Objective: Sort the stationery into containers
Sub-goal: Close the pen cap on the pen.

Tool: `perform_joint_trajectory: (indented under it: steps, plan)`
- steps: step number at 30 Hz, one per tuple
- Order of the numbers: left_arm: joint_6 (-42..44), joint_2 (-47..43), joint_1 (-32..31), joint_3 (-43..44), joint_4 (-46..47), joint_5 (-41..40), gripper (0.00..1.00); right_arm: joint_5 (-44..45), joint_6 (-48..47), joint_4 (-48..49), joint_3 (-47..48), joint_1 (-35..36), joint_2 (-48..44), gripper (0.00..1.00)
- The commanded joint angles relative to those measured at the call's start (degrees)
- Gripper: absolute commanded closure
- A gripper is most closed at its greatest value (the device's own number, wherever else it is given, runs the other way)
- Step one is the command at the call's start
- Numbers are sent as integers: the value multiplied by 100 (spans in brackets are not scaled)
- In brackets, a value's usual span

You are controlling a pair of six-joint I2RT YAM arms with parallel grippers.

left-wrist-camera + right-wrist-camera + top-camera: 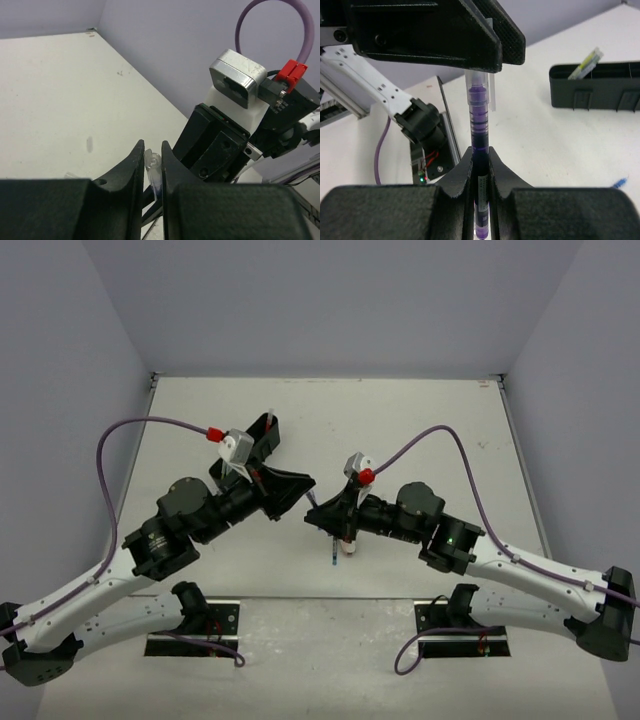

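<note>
pen (479, 125) between left tool (153, 155) and right tool (480, 157), tray (600, 95) behind

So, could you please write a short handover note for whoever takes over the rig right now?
Left fingers: shut on the clear cap end of the purple pen.
Right fingers: shut on the same pen's barrel, so both arms hold it between them.
Done: the black tray has a yellow-green pen sticking out of it.
Left: place the purple pen, then the blue pen on the table under the right arm. Other items are hidden or too small to tell.
</note>
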Motion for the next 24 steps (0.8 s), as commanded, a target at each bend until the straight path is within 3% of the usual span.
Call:
perform_joint_trajectory:
  steps: [1, 2, 4, 13, 17, 18, 20, 22, 24]
  plan:
    - [625, -41, -8, 511, -625, 246, 69, -547, 64, 932, -51, -136, -312, 100]
    - [667, -36, -8, 529, -534, 380, 55, -676, 3, 869, -46, -136, -290, 100]
    - [674, -12, -8, 547, -420, 544, 47, -730, -60, 733, -28, -142, -229, 100]
    - [724, 14, -8, 685, -63, 669, 48, -782, -88, 631, -162, -136, -262, 100]
    - [735, 32, -8, 647, 67, 878, 71, -762, 12, 829, -262, -136, -334, 100]
    - [727, 32, -8, 615, 83, 920, 84, -753, 28, 846, -262, -144, -334, 100]
    - [727, 63, -8, 568, 116, 1015, 95, -723, 60, 862, -246, -136, -327, 100]
    - [711, 83, -1, 530, 127, 1112, 94, -653, 78, 879, -245, -136, -333, 100]
    - [735, 174, -8, 533, 79, 1225, 80, -561, 112, 920, -267, -138, -393, 100]
